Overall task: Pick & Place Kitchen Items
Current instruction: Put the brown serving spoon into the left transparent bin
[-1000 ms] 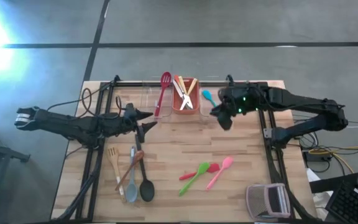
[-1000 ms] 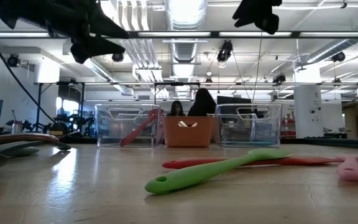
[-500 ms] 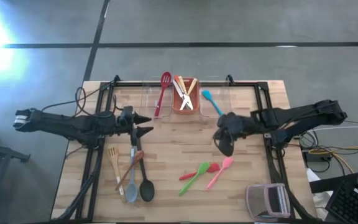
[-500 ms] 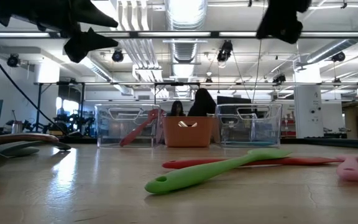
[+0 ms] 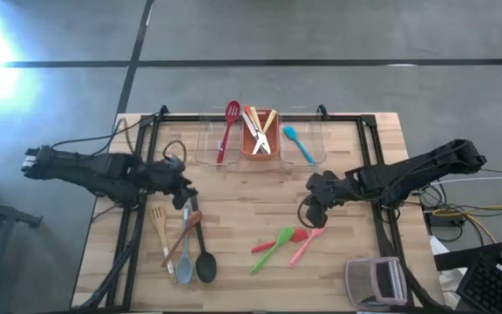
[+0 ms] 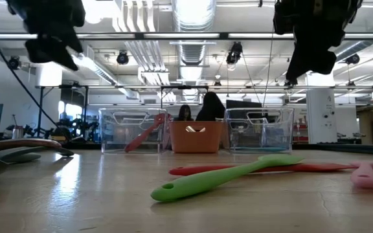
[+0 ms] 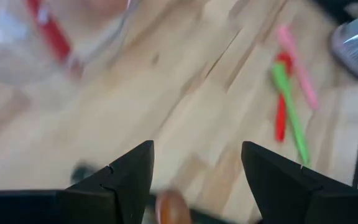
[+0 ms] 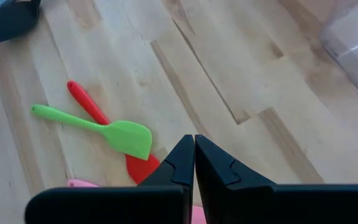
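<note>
Three small spoons lie together on the table, right of centre toward the near edge: green [image 5: 271, 248], red [image 5: 279, 240] and pink [image 5: 308, 241]. My right gripper [image 5: 306, 216] hangs shut just above them, pointing down, holding nothing; its wrist view shows its shut tips [image 8: 194, 149] just beside the red spoon's bowl [image 8: 143, 167]. Large utensils lie at the near left: a wooden fork [image 5: 158, 228], a brown spoon [image 5: 186, 234], a grey spoon [image 5: 184, 259] and a black spoon [image 5: 204, 262]. My left gripper [image 5: 184, 186] stands open above their far ends [image 7: 197, 168].
Along the far edge stand a clear bin with a red slotted spatula [image 5: 228, 131], an orange bin [image 5: 260, 139] with pale wooden sticks, and a clear bin with a blue spoon [image 5: 296, 144]. A grey-and-pink gadget [image 5: 375, 281] sits at the near right corner.
My right gripper has come away from the far bins toward the near edge and sunk down over the small spoons. My left gripper has drawn back a little toward the table's left edge and tipped from level to pointing down at the large utensils.
</note>
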